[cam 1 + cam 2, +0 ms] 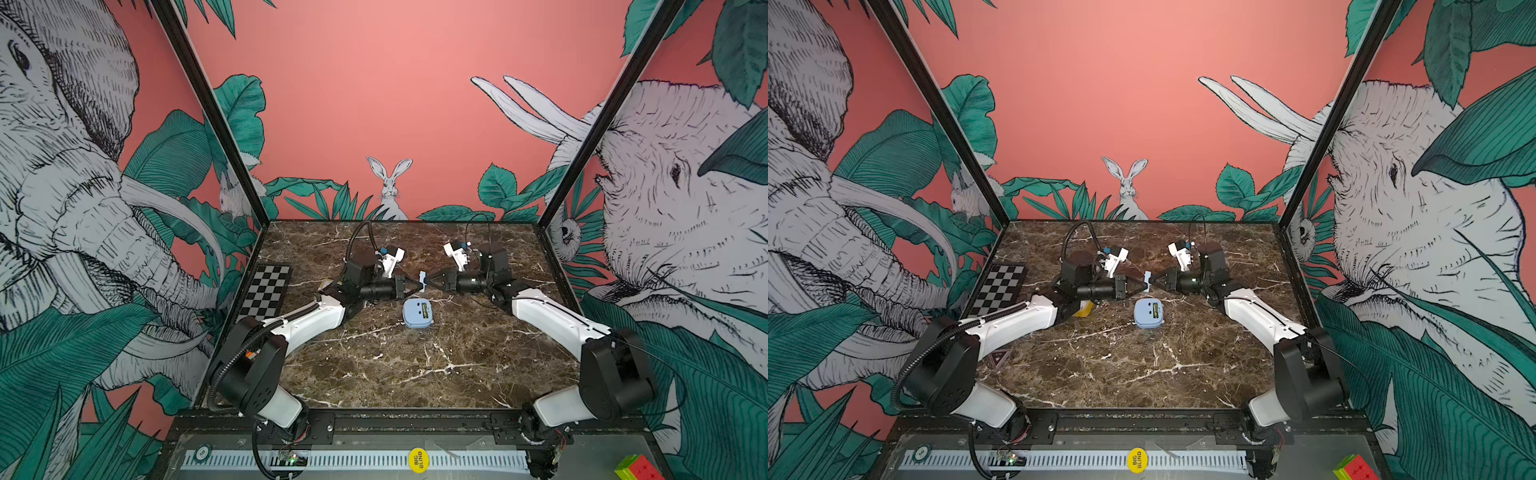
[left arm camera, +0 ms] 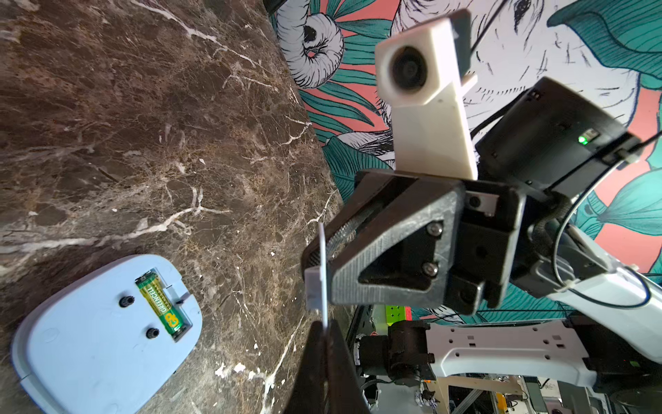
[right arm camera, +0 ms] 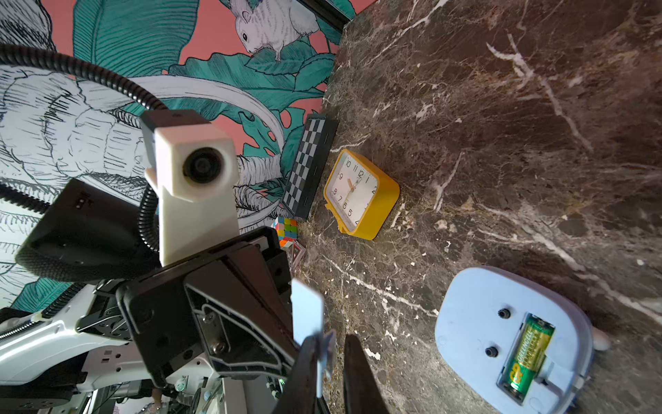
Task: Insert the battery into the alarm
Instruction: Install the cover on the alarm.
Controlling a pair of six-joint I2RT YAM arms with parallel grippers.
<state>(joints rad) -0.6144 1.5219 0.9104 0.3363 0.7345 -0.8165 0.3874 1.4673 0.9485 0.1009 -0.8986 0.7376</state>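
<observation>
**Marble table** (image 1: 395,374): work surface. Everything listed below is carried on or above it.

**Left gripper** (image 1: 419,286): held level above the table, just beyond the alarm. The jaws are pressed together on one edge of the battery cover, so the cover is offered clear of the table.

**Right gripper** (image 1: 428,282): set tip to tip with the left. The jaws stand narrow about the cover's opposite edge, and whether they pinch it cannot be told. A hand-over is judged to be in hand, probably for a better hold when refitting.

**Alarm** (image 1: 417,313): pale blue, laid face down near the table's middle. Its back and open compartment are thereby presented upward.

**Yellow clock** (image 3: 360,195): laid face up, apart from the alarm, on the left arm's side. It is judged no part of the job.

**Battery cover** (image 3: 307,312): small pale blue plate, held in the air between the two claws, apart from the alarm.

**Battery** (image 2: 163,306): green and gold, seated lengthwise in the alarm's compartment. Only the cover is judged left to fit.
</observation>
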